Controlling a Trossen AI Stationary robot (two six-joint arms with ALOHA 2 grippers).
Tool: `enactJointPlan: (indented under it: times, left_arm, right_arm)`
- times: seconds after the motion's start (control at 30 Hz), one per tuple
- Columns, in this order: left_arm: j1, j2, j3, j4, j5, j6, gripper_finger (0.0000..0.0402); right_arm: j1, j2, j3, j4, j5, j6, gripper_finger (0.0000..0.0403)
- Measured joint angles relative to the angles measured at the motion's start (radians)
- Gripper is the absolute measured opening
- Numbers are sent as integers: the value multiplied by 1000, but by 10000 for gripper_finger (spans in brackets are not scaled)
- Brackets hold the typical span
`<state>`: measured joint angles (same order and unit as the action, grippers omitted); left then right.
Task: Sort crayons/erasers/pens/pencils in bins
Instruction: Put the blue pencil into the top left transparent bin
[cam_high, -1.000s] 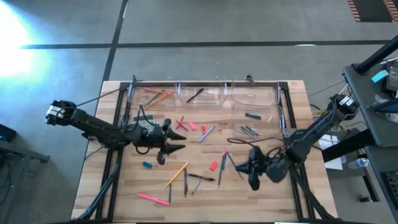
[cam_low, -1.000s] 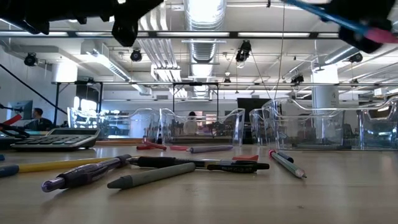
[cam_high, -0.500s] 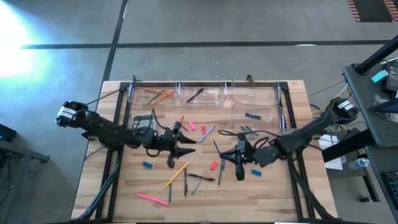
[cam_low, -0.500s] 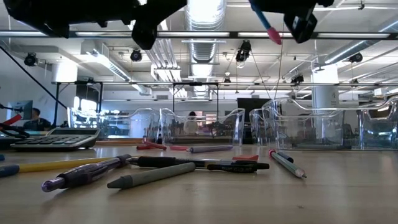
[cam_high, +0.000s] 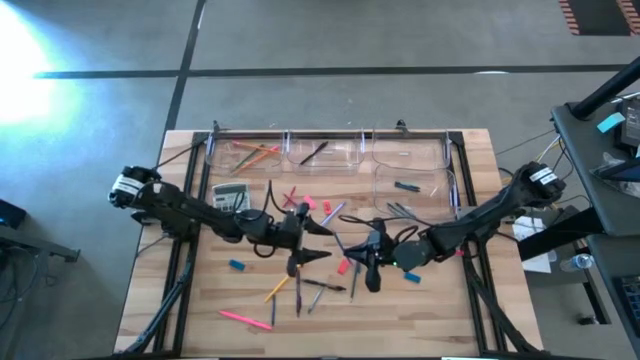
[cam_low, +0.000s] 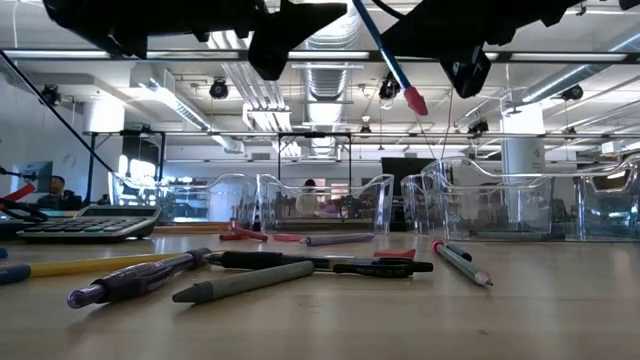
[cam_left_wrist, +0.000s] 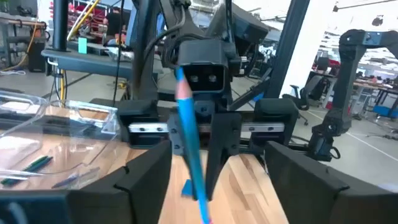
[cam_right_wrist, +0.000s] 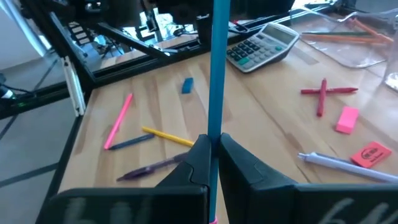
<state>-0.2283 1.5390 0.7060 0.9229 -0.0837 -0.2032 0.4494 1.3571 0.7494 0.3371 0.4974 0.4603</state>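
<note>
My right gripper (cam_right_wrist: 212, 146) (cam_high: 355, 257) is shut on a blue pencil (cam_right_wrist: 217, 74) with a pink eraser end (cam_low: 414, 100), above the middle of the table. My left gripper (cam_left_wrist: 217, 155) (cam_high: 322, 242) faces it, open. In the left wrist view the pencil (cam_left_wrist: 189, 137) stands in the gap between the left fingers, and I see no touch. Four clear bins line the far side: one with orange pencils (cam_high: 245, 155), one with a dark pen (cam_high: 320, 152), one more (cam_high: 405, 155), and one with pens (cam_high: 410, 190). Loose pencils, pens and erasers lie on the wood. My right gripper pinches the pencil's shaft (cam_right_wrist: 214, 127) between its two fingers, nearer the pink eraser end than the tip. The fingers lie across the pencil. The pencil is clear of the table and tilted, its pink end lowest and the long part rising above the fingers.
A grey calculator (cam_high: 230, 195) sits at the left behind my left arm. Pink erasers (cam_high: 343, 266) (cam_high: 310, 203), a blue eraser (cam_high: 236, 265), a yellow pencil (cam_high: 282, 285), a pink one (cam_high: 245, 318) and dark pens (cam_high: 325, 285) lie scattered under and near both grippers.
Both grippers have moved toward each other over the table's middle, the left toward the right edge, the right toward the left edge with the pencil. The right wrist has rolled, so the pencil's pink end now points down. The left fingers stand wider apart.
</note>
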Motion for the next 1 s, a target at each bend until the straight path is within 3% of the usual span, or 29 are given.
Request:
enactJointPlan:
  times: [0.2, 0.53, 1.0]
  left_arm:
    - [2, 11, 33, -61, -25, -2, 271]
    - [6, 12, 32, -58, -114, -3, 266]
    - [6, 12, 43, -37, -137, 8, 140]
  right_arm:
    - [-22, 5, 1, 25, 0, 0, 9]
    - [-35, 5, 2, 63, -7, -16, 9]
    - [-53, 5, 3, 97, -38, -34, 9]
